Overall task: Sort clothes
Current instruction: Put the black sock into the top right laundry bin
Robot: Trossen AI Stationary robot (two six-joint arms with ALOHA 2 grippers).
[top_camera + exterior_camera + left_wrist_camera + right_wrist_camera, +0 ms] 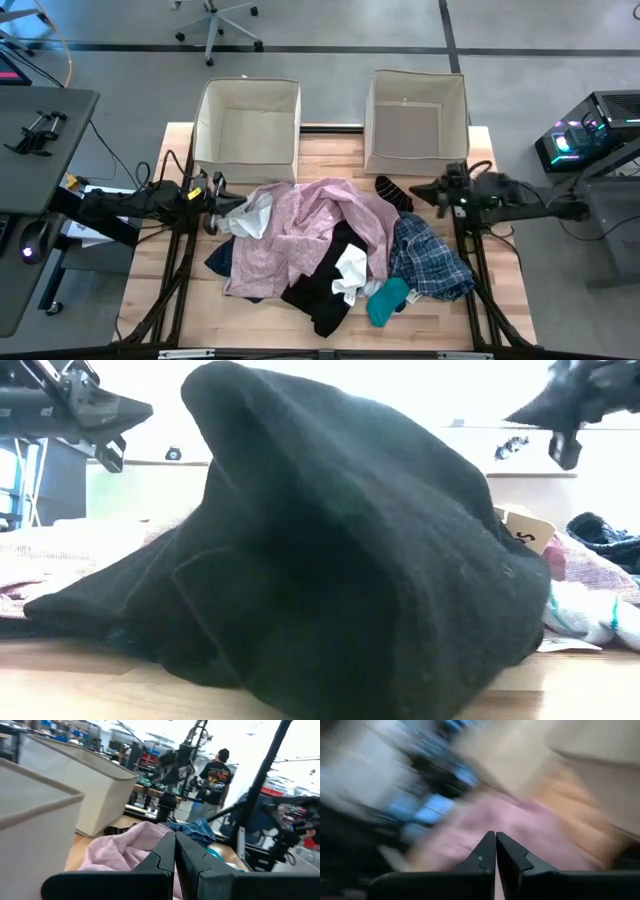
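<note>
High view: the clothes lie in one heap at the middle of the worktop (160, 310). The pink shirt (310, 225) covers the centre, the black garment (325, 285) lies at its near side, the blue plaid shirt (430, 255) to the right, a white cloth (250, 215) at the left edge, a teal sock (388, 300) near. Two beige boxes (248, 120) stand at the far edge. My left fingers (213, 198) sit just beside the white cloth, which lies to their right. My right fingers (440, 193) hover beyond the plaid shirt, near a dark striped sock (393, 192).

Low view: the black garment (340, 560) fills the frame; both arms hang above.

Left wrist view: my left fingers (175, 845) are pressed together, holding nothing, with pink cloth (120, 852) directly ahead. A person (215, 780) stands in the room beyond.

Right wrist view: my right fingers (495, 845) are likewise together and empty, pink cloth ahead.

Judgement: the left arm is nearer a garment; nothing is sorted yet.
</note>
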